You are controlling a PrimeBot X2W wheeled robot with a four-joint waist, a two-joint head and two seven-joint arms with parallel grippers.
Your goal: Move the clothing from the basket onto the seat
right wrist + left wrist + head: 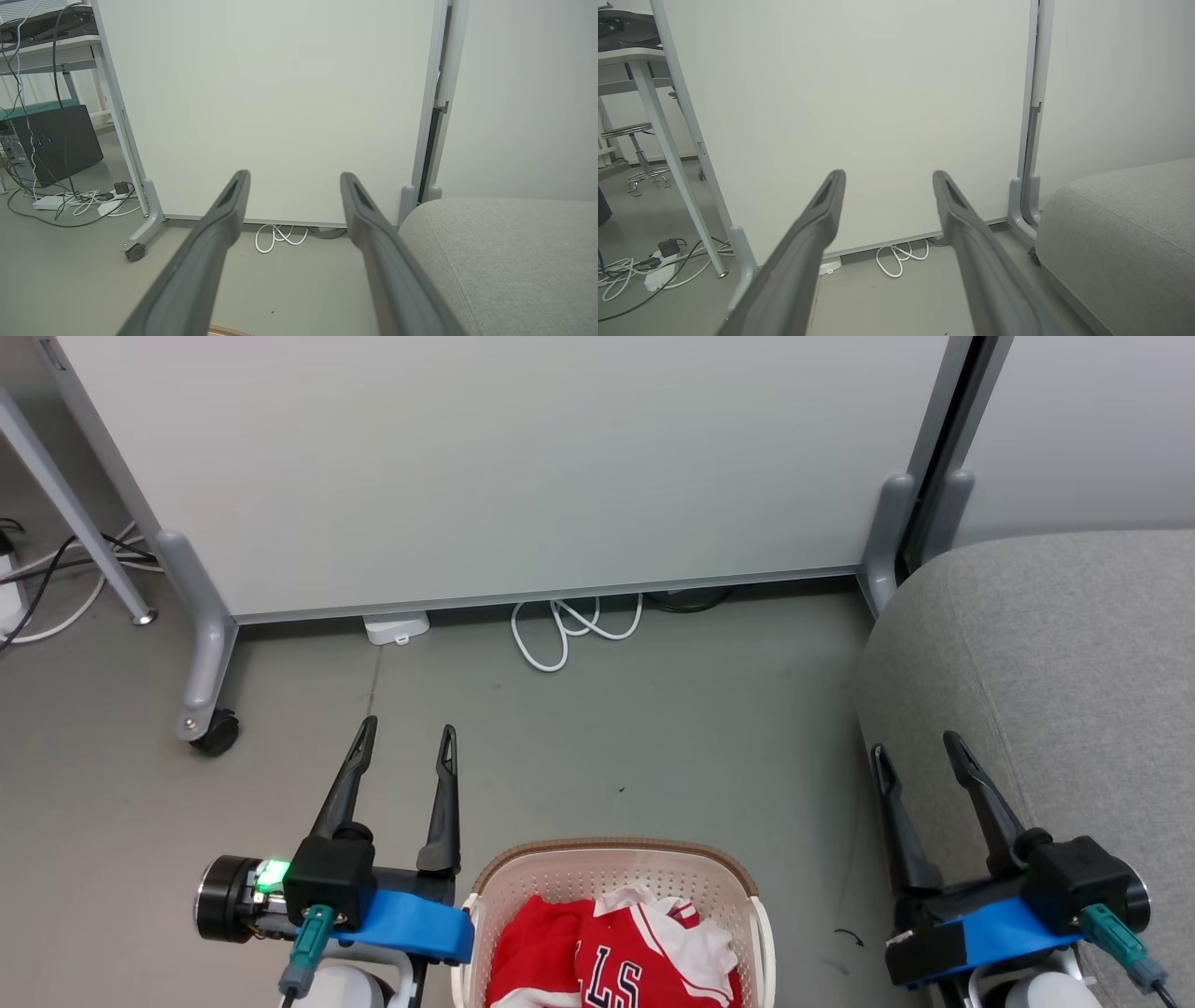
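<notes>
Left end effector [409, 728] and right end effector [915, 745] hang empty, fingers apart, flanking the basket [611, 847] of clothing [607, 957] above open floor [672, 728], the right beside the seat [1074, 644] edge.

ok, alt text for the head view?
Red clothing lies in a cream laundry basket on the floor between the open left pincer and open right pincer. A grey sofa stands at right, a white partition panel behind.
</notes>
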